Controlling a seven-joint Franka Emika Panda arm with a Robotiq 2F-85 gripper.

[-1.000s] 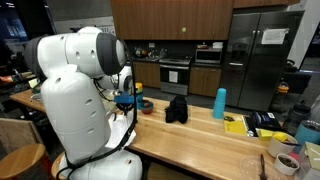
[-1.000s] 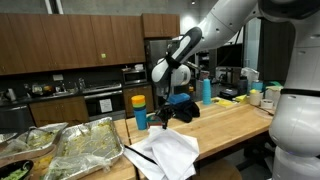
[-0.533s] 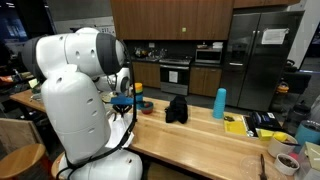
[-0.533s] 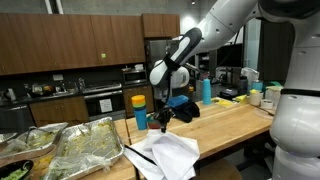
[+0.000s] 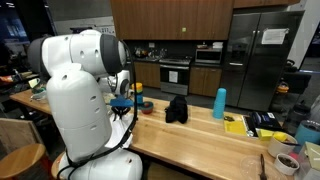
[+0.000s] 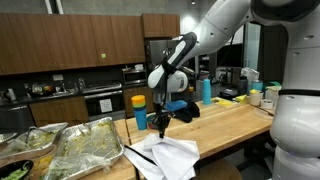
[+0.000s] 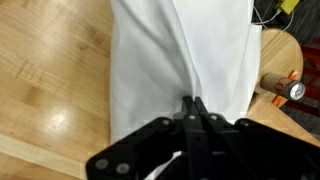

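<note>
A white cloth (image 7: 175, 50) lies on the wooden table (image 7: 50, 80). In the wrist view its folds run together at my gripper (image 7: 192, 101), whose black fingers are shut on a pinch of the fabric. In an exterior view the gripper (image 6: 160, 123) hangs over the table's near end, with the white cloth (image 6: 168, 155) bunched up under it and spreading over the table edge. In an exterior view the robot's white body hides most of the cloth, and the gripper (image 5: 122, 104) shows just past it.
A stack of blue and yellow cups (image 6: 139, 110) stands close behind the gripper. A black bundle (image 6: 185, 108) lies mid-table and a tall stack of teal cups (image 5: 220, 103) stands farther along. Foil trays of food (image 6: 60, 150) sit beside the table. A wooden stool (image 7: 285, 55) stands below.
The arm has shifted slightly, with the gripper a touch lower and still pinching the cloth. Nothing else has moved.
</note>
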